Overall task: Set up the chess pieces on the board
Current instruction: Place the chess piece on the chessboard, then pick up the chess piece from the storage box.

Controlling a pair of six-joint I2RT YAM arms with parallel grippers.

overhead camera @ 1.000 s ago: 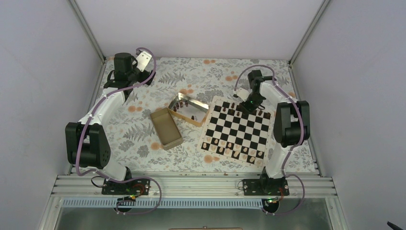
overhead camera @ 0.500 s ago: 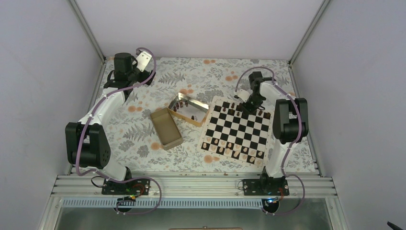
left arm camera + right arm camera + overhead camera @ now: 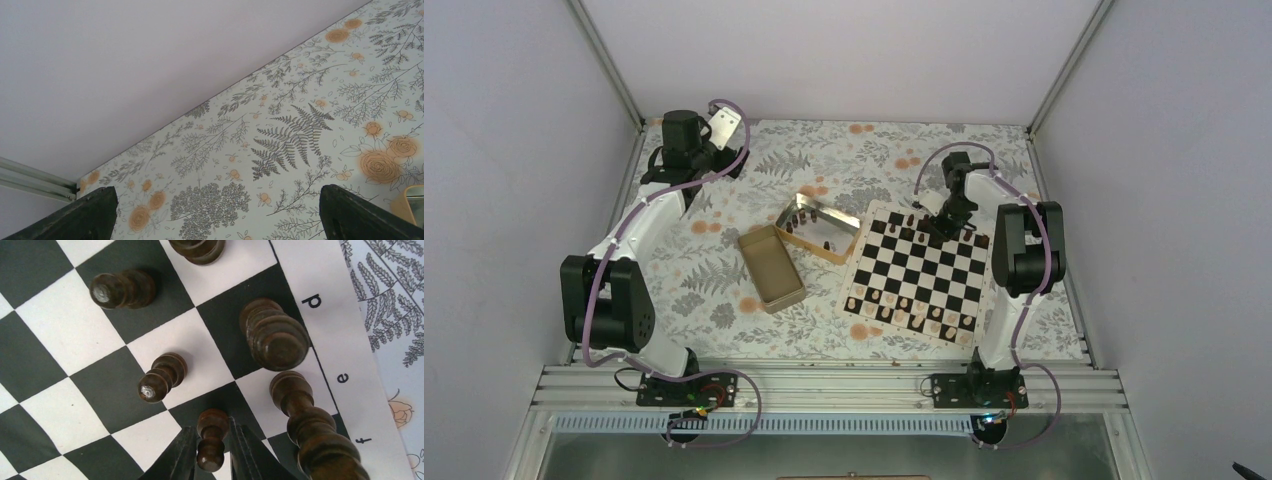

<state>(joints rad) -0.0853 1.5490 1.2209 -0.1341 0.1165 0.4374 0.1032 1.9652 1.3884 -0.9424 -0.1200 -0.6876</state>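
Observation:
The board (image 3: 914, 270) lies right of centre, with dark chess pieces (image 3: 894, 222) along its far edge. My right gripper (image 3: 946, 222) hangs over that far edge. In the right wrist view its jaws (image 3: 211, 429) flank a dark pawn (image 3: 212, 440) that stands upright on a black square, the fingers (image 3: 186, 450) parted just wider than its base. Other dark pawns (image 3: 157, 377) and taller dark pieces (image 3: 275, 335) stand close by, near the edge letters. My left gripper (image 3: 215, 220) is wide open over bare cloth at the far left (image 3: 724, 125), holding nothing.
An open golden tin (image 3: 817, 228) with several dark pieces inside sits left of the board, and its shallow lid (image 3: 770, 268) lies nearer. Pale pieces (image 3: 904, 305) fill the board's near rows. A tall dark piece (image 3: 312, 425) stands right beside the right finger.
The right arm has lowered slightly toward the board and its jaws have eased apart around the pawn. The left arm has not moved.

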